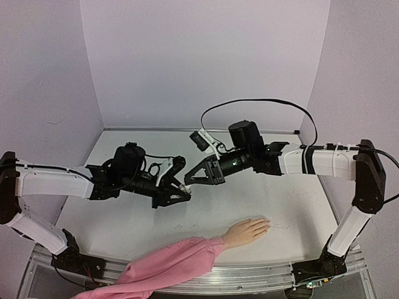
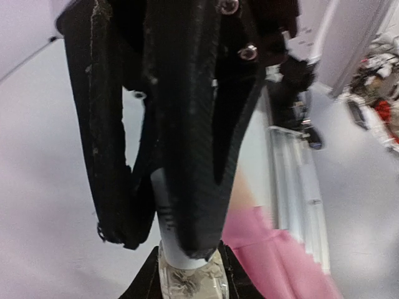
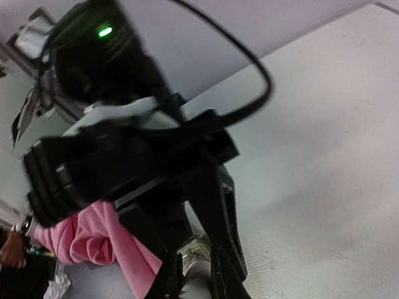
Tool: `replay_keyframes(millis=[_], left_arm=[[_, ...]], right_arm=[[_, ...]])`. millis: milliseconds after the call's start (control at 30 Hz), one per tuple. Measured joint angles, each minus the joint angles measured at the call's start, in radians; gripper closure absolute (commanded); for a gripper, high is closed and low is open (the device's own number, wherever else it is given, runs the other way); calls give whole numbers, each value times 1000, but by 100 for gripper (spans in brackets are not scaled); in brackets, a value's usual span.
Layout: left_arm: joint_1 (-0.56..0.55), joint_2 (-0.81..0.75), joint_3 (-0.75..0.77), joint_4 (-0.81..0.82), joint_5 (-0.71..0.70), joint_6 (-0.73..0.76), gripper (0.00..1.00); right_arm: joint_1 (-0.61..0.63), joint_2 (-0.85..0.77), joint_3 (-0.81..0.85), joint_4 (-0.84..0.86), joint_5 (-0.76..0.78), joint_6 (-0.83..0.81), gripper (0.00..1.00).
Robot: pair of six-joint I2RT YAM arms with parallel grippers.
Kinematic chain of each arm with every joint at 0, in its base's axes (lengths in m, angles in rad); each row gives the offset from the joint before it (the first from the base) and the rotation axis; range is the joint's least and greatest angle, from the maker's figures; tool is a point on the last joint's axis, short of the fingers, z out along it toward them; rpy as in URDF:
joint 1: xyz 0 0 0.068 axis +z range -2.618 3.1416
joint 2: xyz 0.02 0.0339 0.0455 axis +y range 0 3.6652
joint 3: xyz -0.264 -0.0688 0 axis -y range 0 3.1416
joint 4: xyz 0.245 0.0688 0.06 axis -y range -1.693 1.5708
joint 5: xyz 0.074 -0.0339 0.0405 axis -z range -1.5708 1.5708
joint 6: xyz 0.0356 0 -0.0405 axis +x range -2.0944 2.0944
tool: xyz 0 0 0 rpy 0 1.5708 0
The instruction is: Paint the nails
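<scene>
A small bottle (image 1: 184,185) with a white cap is held above the table between both grippers. My left gripper (image 1: 181,188) is shut on the clear glass body. My right gripper (image 1: 189,179) is shut on the white cap; the glass body (image 2: 190,280) also shows in the right wrist view (image 3: 201,248). The peach mannequin hand (image 1: 246,232) lies flat near the front edge, in a pink sleeve (image 1: 177,260). Its nails (image 1: 267,222) are too small to tell from the fingers. The hand is in front of and right of the grippers, apart from them.
A metal rail (image 1: 249,277) runs along the table's near edge, with the sleeve draped over it. A black cable (image 1: 262,103) loops above my right arm. Lilac walls close the back and both sides. The sleeve shows in both wrist views (image 2: 274,249) (image 3: 93,240).
</scene>
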Motion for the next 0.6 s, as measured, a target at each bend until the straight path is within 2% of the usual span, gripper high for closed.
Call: replay_keyframes(millis=[33,133,200,267,333,367,467,500,600], left_arm=[[17,1,2,0,105,-39,100],[34,1,2,-1,264,-130,100],[35,0,2,-7,287,-168,100],[35,-8,0,-13,260,-188,100],[33,-32,-16,-14,154,-195,100],[33,-50,-26,-12,95,-195,100],[33,-115,-45,-3,-86,-190,100],[33,-138,-48,1,-153,-186,100],[33,-187,-53,13,-321,-182,100]], right_arm=[[0,2,3,2,-55,-42,100],[6,20,29,-10,-157,-124,97],[10,23,34,-18,-167,-150,93],[11,21,34,-22,-139,-153,80],[13,14,34,-25,-65,-145,65],[14,8,34,-31,-10,-137,54],[17,-13,27,-63,134,-111,10],[17,-23,21,-69,176,-105,3],[17,-63,-3,-86,311,-69,2]])
